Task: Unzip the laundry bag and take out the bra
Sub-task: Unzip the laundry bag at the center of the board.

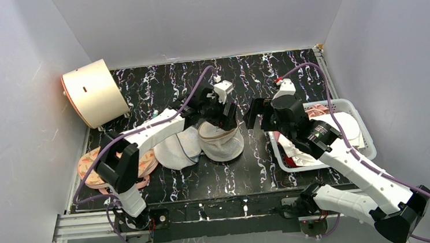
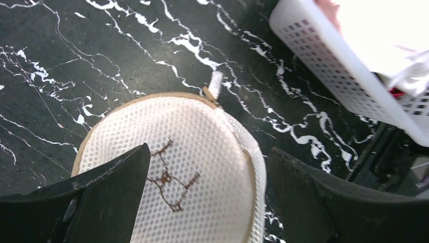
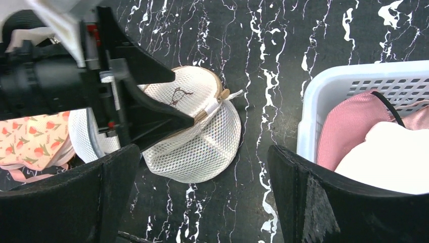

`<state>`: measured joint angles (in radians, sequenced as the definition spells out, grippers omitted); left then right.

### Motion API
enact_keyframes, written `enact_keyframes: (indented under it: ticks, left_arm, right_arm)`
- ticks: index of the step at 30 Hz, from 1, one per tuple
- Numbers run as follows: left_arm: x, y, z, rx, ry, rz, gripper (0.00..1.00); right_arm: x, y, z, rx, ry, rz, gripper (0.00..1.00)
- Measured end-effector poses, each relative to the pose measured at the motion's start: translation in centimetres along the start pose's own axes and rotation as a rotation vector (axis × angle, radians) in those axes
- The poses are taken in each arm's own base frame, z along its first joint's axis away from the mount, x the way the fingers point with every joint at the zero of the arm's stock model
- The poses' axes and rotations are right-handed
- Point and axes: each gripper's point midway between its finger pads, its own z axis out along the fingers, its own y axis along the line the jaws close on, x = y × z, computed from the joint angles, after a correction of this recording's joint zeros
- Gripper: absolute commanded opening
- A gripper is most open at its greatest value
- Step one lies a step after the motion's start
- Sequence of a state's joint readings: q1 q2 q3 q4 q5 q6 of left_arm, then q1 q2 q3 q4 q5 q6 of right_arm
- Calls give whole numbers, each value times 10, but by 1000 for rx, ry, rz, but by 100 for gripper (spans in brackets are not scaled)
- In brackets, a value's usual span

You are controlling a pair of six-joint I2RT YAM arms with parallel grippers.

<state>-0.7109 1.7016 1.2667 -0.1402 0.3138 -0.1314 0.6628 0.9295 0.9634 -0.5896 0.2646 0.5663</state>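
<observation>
From above, a black table (image 1: 157,85) veined in white sits walled in by plain pale grey panels (image 1: 204,18) on the left, far and right sides. The laundry bag (image 1: 221,144) lies at the centre, touching a white mesh dome bag (image 1: 177,150) on its left. A beige drum (image 1: 91,93) stands at the far left, and a white basket (image 1: 365,138) of clothes sits to the right. The left gripper (image 1: 224,119) hangs over the laundry bag. The right gripper (image 1: 259,118) hovers between the bag and the basket.

In the left wrist view, the fingers (image 2: 116,182) are spread wide on either side of the bag's flat face with its line drawing. Whether they touch the mesh cannot be told. A pale pull tab (image 2: 215,83) sticks out at the bag's far rim.

In the right wrist view, the jaws are wide apart and hold nothing. The bag is closed, and nothing can be made out through its mesh. A peach bra (image 3: 30,136) lies at the left.
</observation>
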Motion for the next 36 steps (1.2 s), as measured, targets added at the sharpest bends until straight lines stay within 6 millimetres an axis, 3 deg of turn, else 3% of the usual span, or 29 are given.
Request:
enact_keyframes:
  ticks: [8, 14, 20, 27, 32, 36]
  left_arm:
    - [28, 14, 30, -38, 122, -62, 89]
    - [25, 11, 29, -41, 126, -69, 91]
    - [22, 8, 45, -59, 146, -52, 92]
    - [37, 15, 54, -132, 202, -28, 59]
    - [38, 18, 53, -158, 206, -7, 30]
    - [38, 18, 43, -158, 172, 28, 15]
  right_arm:
    - [4, -4, 0, 12, 7, -3, 98]
    - [6, -5, 0, 15, 13, -4, 98]
    - [7, -5, 2, 17, 19, -6, 98]
    - [11, -5, 6, 21, 37, -8, 98]
    - [12, -5, 6, 24, 39, -10, 98]
    - [21, -7, 8, 17, 64, -26, 98]
